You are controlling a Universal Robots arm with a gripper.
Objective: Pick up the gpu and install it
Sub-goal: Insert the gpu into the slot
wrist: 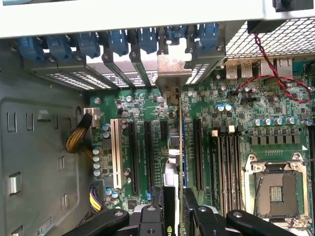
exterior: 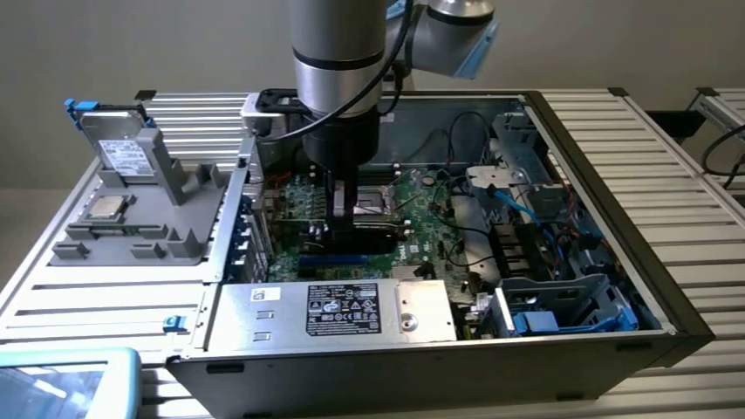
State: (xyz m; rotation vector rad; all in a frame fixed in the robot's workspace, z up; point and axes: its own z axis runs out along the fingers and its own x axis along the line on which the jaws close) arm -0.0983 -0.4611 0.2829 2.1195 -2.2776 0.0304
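1. Orientation: you see the gpu (wrist: 179,129) standing on edge, its long lower edge facing the motherboard (wrist: 236,98) and running parallel to the black expansion slots (wrist: 147,152). This is the attitude a card needs to press into a slot.
2. Its metal bracket (wrist: 172,71) points toward the rear slot openings under the blue latches (wrist: 118,42) (the side where a seated card is fastened).
3. In the exterior view, the gripper (exterior: 349,209) hangs straight down inside the open computer case (exterior: 634,188), with the gpu low over the board. You cannot tell whether its edge has entered a slot.
4. Grip: the jaws are drawn partway in, one finger on each flat face of the card near the middle of its length, clamping it. They touch nothing else.
5. The CPU socket (wrist: 275,189) lies well apart from the card.
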